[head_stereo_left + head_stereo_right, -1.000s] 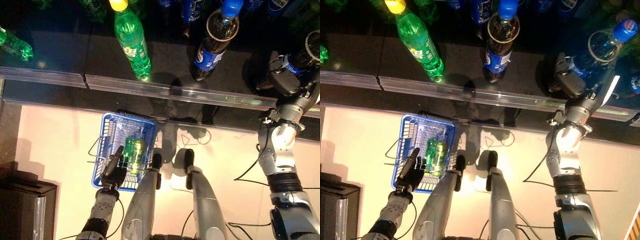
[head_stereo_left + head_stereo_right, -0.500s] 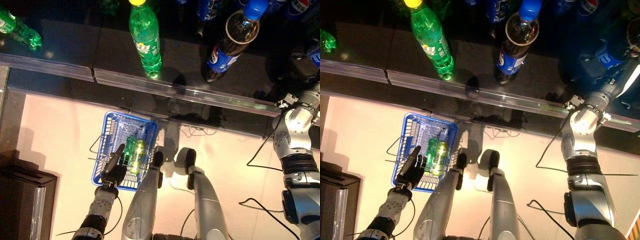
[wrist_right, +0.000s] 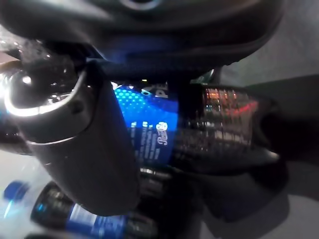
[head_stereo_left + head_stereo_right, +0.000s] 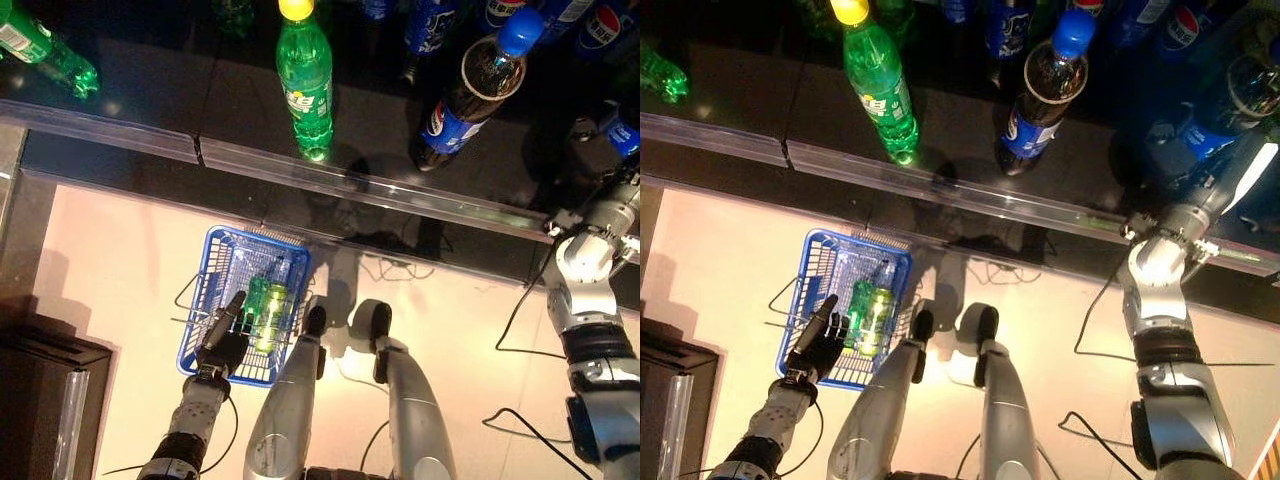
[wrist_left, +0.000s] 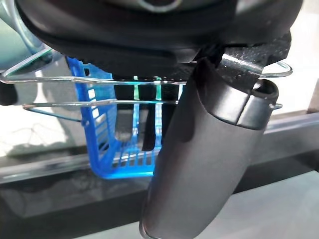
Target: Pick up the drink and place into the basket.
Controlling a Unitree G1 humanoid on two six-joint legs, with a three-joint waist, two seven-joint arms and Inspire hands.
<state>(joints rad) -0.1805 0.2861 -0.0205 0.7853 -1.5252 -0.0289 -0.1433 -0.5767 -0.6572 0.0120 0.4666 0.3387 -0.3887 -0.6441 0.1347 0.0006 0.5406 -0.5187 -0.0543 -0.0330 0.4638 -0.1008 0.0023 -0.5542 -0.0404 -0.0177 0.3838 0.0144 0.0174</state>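
A cola bottle with a blue label (image 3: 149, 134) stands at the right end of the dark shelf (image 4: 150, 90). My right hand (image 4: 592, 158) is shut on it, thumb on one side and fingers curled round the other. The same bottle (image 4: 1205, 135) shows in the right eye view, partly hidden by the hand. Low at the left hangs a blue wire basket (image 4: 215, 262). My left hand (image 4: 222, 345) is shut on its wire handles (image 5: 75, 82). Two green bottles (image 4: 268, 312) lie inside the basket.
On the shelf stand a green bottle (image 4: 304, 85) and another cola bottle (image 4: 465, 100), with several more behind. A green bottle (image 4: 50, 55) lies at the far left. A clear rail (image 4: 350, 185) runs along the shelf's front edge. A dark box (image 4: 45, 390) stands lower left.
The whole picture has shifted, so the camera moved. My right hand stays on the same cola bottle at the shelf's right end. The left hand still carries the basket.
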